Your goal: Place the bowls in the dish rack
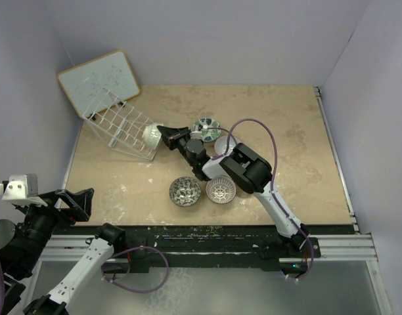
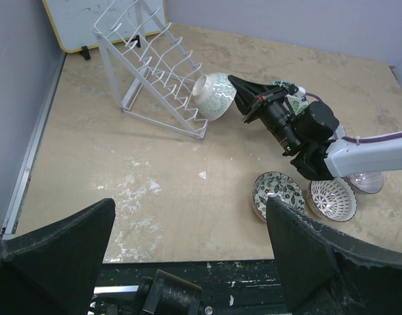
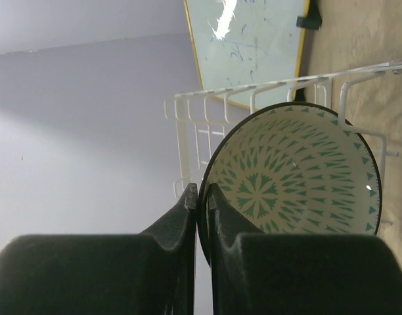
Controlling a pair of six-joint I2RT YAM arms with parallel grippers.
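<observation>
The white wire dish rack (image 1: pixel 122 128) stands tilted at the back left, also in the left wrist view (image 2: pixel 155 72) and the right wrist view (image 3: pixel 188 131). My right gripper (image 1: pixel 164 135) (image 3: pixel 202 190) is shut on the rim of a green-white bowl (image 1: pixel 151 136) (image 3: pixel 293 177) (image 2: pixel 214 95), held on edge against the rack's near right end. On the table lie another green-white bowl (image 1: pixel 205 126), a black-white bowl (image 1: pixel 185 191) (image 2: pixel 274 190) and a radial white bowl (image 1: pixel 221 189) (image 2: pixel 332 199). A purple-pink bowl (image 2: pixel 365 182) is mostly hidden behind the right arm. My left gripper (image 2: pixel 191 203) (image 1: pixel 75 202) is open and empty above the near left table edge.
A wood-framed whiteboard (image 1: pixel 99 82) (image 2: pixel 102 20) leans on the back left wall behind the rack. Purple walls close in the table on three sides. The right arm (image 1: pixel 244 167) stretches across the middle, over the loose bowls.
</observation>
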